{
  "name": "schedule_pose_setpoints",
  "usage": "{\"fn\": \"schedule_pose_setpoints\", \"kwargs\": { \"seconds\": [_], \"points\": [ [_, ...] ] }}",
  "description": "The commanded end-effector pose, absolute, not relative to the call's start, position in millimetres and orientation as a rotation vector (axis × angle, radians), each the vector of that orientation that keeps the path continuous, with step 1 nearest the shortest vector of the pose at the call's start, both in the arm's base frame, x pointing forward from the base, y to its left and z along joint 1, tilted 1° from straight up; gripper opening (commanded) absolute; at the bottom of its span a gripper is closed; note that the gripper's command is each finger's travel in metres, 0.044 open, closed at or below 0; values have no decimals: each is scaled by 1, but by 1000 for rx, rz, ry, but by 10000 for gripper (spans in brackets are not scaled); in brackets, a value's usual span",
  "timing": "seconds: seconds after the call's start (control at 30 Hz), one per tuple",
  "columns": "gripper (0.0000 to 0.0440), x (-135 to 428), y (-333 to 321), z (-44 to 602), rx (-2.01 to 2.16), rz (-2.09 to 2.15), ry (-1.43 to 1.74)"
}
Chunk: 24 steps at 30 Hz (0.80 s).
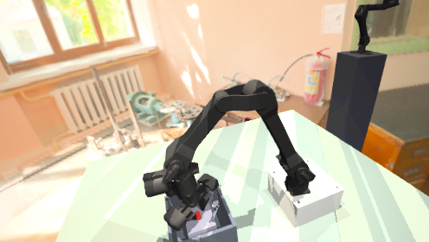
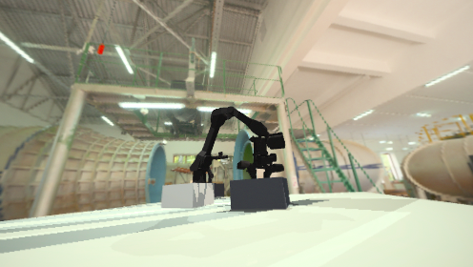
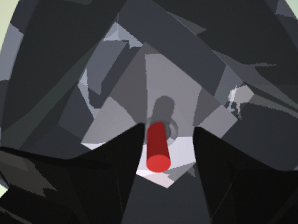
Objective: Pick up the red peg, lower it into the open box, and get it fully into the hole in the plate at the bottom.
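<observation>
My gripper (image 1: pixel 196 207) (image 2: pixel 260 172) (image 3: pixel 169 130) is open and reaches down into the dark grey open box (image 1: pixel 227 213) (image 2: pixel 259 195). The red peg (image 1: pixel 198 215) (image 3: pixel 158 142) stands between the parted fingers in the wrist view, with a gap on each side. Its far end overlaps the ringed hole (image 3: pixel 173 131) in the pale plate (image 1: pixel 207 223) (image 3: pixel 170 65). Much of the peg shows above the plate, slightly tilted. The peg's far end covers part of the hole, so how deep it sits cannot be told. The peg is hidden in the exterior view.
A white block (image 1: pixel 320 203) (image 2: pixel 177 195) stands under the arm's base, beside the box. The box walls surround the fingers closely. A dark pedestal (image 1: pixel 355 95) with another small black arm (image 1: pixel 362 30) stands in the background.
</observation>
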<state>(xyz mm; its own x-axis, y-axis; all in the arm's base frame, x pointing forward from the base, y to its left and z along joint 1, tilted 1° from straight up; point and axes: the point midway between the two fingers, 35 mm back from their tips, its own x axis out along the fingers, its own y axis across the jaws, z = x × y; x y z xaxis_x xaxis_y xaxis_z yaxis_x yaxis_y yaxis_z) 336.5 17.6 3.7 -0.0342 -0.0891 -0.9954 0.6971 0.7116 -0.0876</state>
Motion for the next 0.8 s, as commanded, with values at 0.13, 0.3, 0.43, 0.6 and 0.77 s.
{"fn": "schedule_pose_setpoints", "kwargs": {
  "seconds": [0.13, 0.3, 0.43, 0.6, 0.77],
  "points": [
    [325, 361, 11, 7, 560, -657, 1489],
    [426, 378, 11, 14, 594, -630, 1489],
    [440, 393, 12, 19, 622, -597, 1485],
    [440, 413, 17, 29, 657, -546, 1459],
    [440, 432, 23, 38, 686, -499, 1427]
  ]
}}
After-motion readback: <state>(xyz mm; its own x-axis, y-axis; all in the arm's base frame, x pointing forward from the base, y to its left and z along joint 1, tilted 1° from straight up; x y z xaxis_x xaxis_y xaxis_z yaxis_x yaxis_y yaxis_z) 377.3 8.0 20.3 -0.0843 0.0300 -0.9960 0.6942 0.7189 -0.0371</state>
